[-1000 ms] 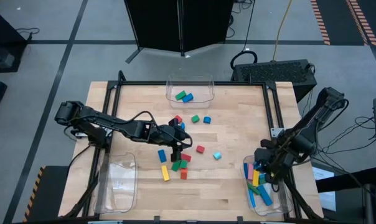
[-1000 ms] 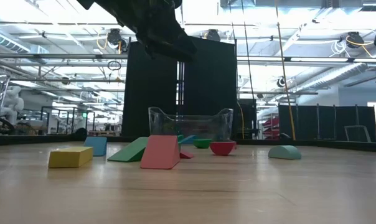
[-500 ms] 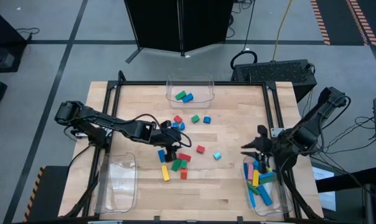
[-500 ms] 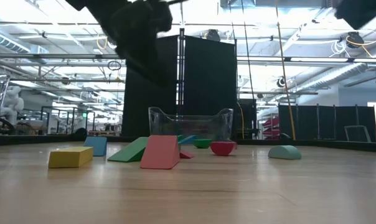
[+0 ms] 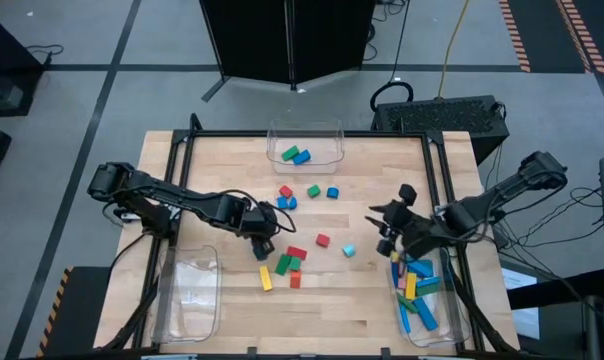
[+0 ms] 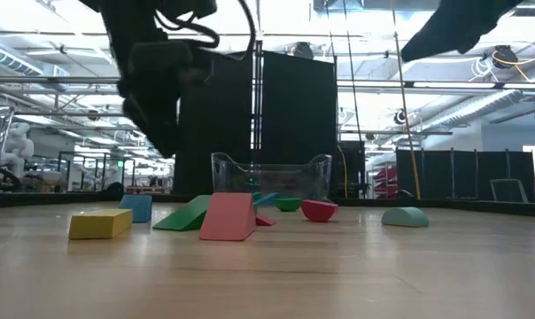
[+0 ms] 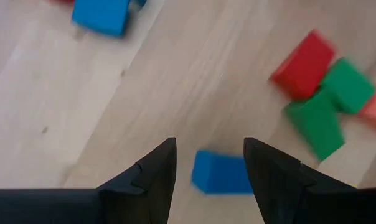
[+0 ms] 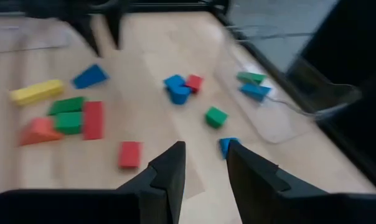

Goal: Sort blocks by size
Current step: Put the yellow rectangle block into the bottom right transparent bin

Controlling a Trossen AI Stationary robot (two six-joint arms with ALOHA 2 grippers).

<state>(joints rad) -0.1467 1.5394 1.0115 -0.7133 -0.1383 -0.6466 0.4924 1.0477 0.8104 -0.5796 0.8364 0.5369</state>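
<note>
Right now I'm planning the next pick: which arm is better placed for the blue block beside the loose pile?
Left. The left gripper hangs open right over the blue block; the right gripper, also open, is off by the full bin.

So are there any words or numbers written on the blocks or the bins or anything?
No text can be read anywhere in these pictures.
The blocks are plain colours, with no letters or numbers.
The clear bins show no labels.
The arms, the table and the dark panel behind the table show no markings that can be read.
</note>
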